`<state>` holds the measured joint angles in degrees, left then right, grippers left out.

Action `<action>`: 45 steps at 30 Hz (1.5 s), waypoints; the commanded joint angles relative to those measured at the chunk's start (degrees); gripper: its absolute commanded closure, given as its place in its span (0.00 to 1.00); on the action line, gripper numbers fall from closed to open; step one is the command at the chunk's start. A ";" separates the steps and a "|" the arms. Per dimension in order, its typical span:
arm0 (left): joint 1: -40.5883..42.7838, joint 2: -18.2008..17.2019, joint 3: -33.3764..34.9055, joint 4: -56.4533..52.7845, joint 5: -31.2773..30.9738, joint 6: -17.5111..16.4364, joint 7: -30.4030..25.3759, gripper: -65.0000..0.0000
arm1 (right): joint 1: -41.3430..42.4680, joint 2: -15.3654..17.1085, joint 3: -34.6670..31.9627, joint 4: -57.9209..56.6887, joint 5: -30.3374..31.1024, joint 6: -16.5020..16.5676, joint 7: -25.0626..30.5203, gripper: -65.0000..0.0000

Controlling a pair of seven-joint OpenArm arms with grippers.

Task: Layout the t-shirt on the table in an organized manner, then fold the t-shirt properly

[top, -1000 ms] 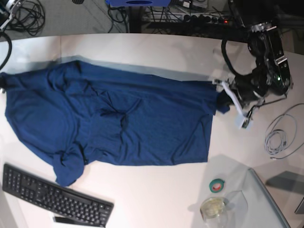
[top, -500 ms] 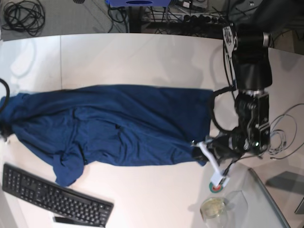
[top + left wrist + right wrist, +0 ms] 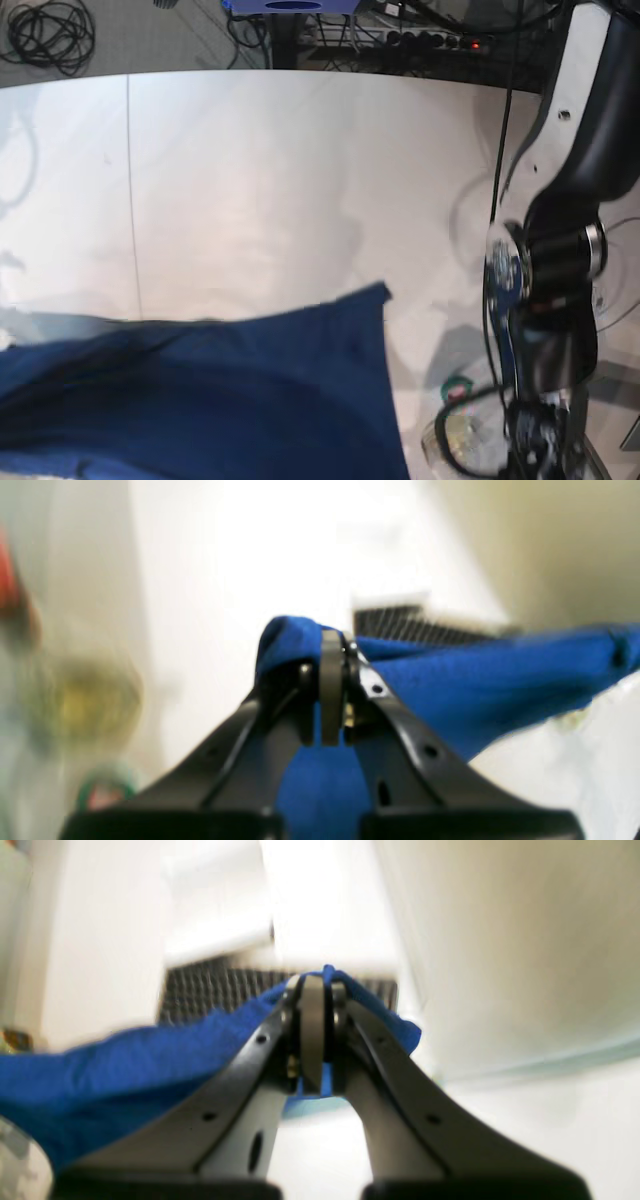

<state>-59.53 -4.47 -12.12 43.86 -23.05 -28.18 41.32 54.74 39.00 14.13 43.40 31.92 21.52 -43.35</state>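
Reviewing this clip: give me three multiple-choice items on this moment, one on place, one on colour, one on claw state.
1. Where in the base view is the t-shirt?
A. lower left
B. top right
C. off the table

2. What colour is the t-shirt?
A. red
B. navy blue
C. white

3. What is the left claw doing?
A. open and empty
B. shut on the t-shirt
C. holding a keyboard

Answers: 1 A, the cloth fills the lower left corner; 2 B, it is plain blue in all views; 3 B, blue cloth is pinched between its closed tips.
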 commanded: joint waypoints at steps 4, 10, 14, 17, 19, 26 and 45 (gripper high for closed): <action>-8.12 0.65 -4.28 6.30 -1.44 -0.34 -1.89 1.00 | 4.47 3.15 0.68 13.70 1.09 0.33 -2.41 0.99; -2.23 1.88 -5.95 20.28 -1.44 -0.34 9.45 1.00 | -4.94 2.97 0.86 28.21 1.09 0.33 -8.91 0.99; 13.42 2.05 -5.77 35.40 -1.44 -0.34 15.25 1.00 | -20.15 -0.63 6.40 32.95 1.18 -0.02 -9.53 0.99; 26.25 1.96 -6.12 42.87 -1.35 -0.34 16.66 1.00 | -30.61 -5.82 15.63 34.45 1.00 -0.02 -9.88 0.99; 34.34 1.26 -6.21 45.86 -1.35 -0.34 16.57 1.00 | -36.76 -9.60 20.37 34.27 0.91 -0.02 -10.49 0.99; 54.21 1.09 -6.21 45.95 -1.00 -0.43 16.22 1.00 | -52.24 -19.44 25.47 27.06 0.65 0.33 -4.16 0.99; 70.91 -3.84 -7.88 48.14 -1.26 -0.52 11.91 1.00 | -60.76 -16.37 26.00 19.94 0.74 0.42 0.76 1.00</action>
<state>11.79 -7.81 -19.92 90.80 -23.75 -28.47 54.02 -6.42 21.43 39.77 62.61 32.12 21.63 -43.33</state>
